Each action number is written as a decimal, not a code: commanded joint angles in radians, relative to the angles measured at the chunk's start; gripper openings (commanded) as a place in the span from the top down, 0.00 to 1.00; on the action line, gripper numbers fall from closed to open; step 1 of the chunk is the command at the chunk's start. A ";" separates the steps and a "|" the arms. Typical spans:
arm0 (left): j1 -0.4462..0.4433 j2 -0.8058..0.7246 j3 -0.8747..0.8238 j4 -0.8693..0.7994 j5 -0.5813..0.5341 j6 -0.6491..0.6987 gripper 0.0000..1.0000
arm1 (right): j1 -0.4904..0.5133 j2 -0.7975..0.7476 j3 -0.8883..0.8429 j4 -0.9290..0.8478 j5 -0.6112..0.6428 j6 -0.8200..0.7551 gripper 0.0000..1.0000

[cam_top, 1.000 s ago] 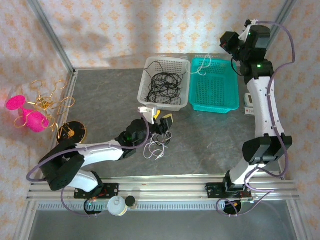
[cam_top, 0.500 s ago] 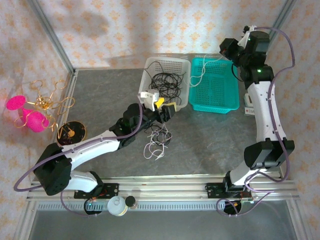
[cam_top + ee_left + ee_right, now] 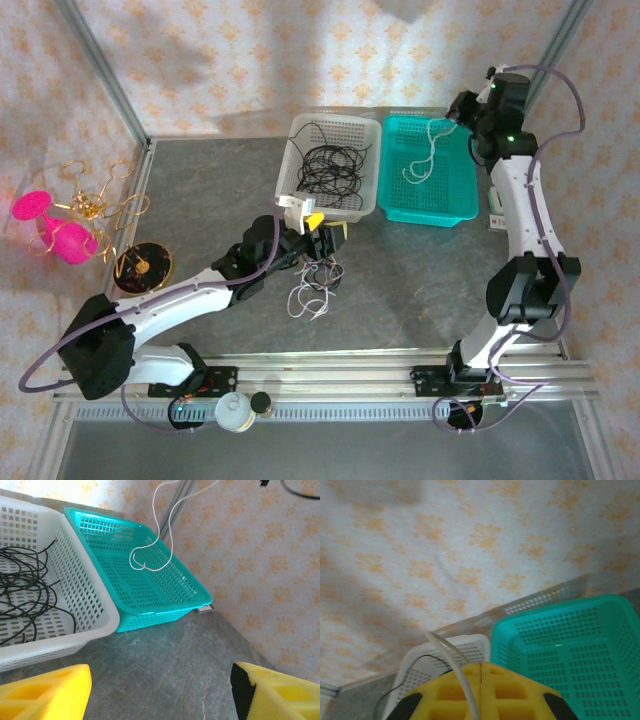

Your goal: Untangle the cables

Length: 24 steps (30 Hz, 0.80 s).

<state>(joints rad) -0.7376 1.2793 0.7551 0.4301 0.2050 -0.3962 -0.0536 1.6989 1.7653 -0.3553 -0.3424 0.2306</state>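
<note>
Pinching a white cable (image 3: 425, 150) in the right gripper (image 3: 463, 107), yellow pads pressed together, high over the teal basket (image 3: 430, 217), lower loops dangling into it. Hovering the left gripper (image 3: 322, 232), spread wide, well above the tangle (image 3: 314, 285) on the table (image 3: 420, 290), beside the white basket (image 3: 325, 212) holding black cables (image 3: 330, 165). Risky to release near the rim: could drape cord over the edge. Risky to close on several strands at once: could tighten the knot.
</note>
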 commanded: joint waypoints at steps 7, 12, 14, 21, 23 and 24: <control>0.003 -0.011 -0.003 -0.064 -0.020 -0.006 0.23 | -0.021 0.178 -0.032 0.013 -0.028 -0.062 0.96; 0.003 -0.013 -0.003 -0.134 -0.059 -0.035 0.22 | 0.015 0.260 -0.056 0.011 0.028 -0.071 0.73; 0.002 -0.022 -0.009 -0.179 -0.097 -0.055 0.19 | 0.020 0.296 -0.043 -0.019 0.042 -0.081 0.51; 0.005 -0.049 -0.003 -0.331 -0.151 -0.101 0.17 | 0.021 0.192 -0.089 -0.039 0.121 -0.081 0.36; 0.006 -0.045 -0.001 -0.350 -0.157 -0.110 0.17 | 0.020 0.145 -0.092 -0.057 0.147 -0.085 0.36; 0.008 -0.043 0.001 -0.355 -0.159 -0.113 0.16 | 0.020 0.118 -0.097 -0.063 0.149 -0.087 0.36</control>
<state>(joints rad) -0.7376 1.2560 0.7547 0.1417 0.0834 -0.4793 -0.0296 1.9400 1.6665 -0.4072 -0.2584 0.1585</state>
